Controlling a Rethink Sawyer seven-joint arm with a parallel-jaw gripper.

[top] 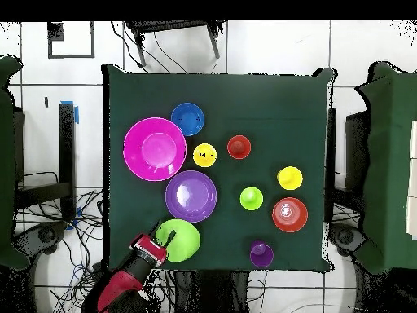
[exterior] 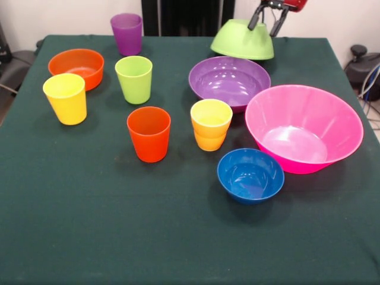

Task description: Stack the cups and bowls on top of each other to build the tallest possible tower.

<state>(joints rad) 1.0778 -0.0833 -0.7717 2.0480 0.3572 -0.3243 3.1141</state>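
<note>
Listed left to right as seen from the front, on dark green table cloth (exterior: 89, 237):

- Yellow cup (exterior: 66, 98), upright, nearest the left edge; just behind it, orange bowl (exterior: 76, 67), upright, its near rim partly hidden by the cup.
- Purple cup (exterior: 127, 33), upright, at the far edge of the cloth.
- Lime green cup (exterior: 134, 79), upright, standing apart, between orange bowl and purple bowl.
- Orange-red cup (exterior: 149, 133), upright, in front of the lime green cup.
- Yellow-orange cup (exterior: 211, 124), upright, just beside the orange-red cup; faint ridge round its lower half, possibly two cups nested, cannot tell.
- Purple bowl (exterior: 229, 82), upright, behind the yellow-orange cup; near rim partly covered by that cup, right side overlapped by the pink bowl.
- Blue bowl (exterior: 250, 175), upright, nearest the camera, just beside the pink bowl's base.
- Lime green bowl (exterior: 243, 40), upside down and tilted, at the far edge behind the purple bowl; whether resting on the cloth or lifted off it, cannot tell.
- Gripper (exterior: 265, 27), cut off by the top edge, only dark fingers and a bit of red arm showing; fingers spread apart over the lime green bowl's upturned base, contact hard to make out. From overhead, gripper (top: 160, 241) partly over the bowl.
- Pink bowl (exterior: 303, 127), largest, upright, farthest right.
</note>
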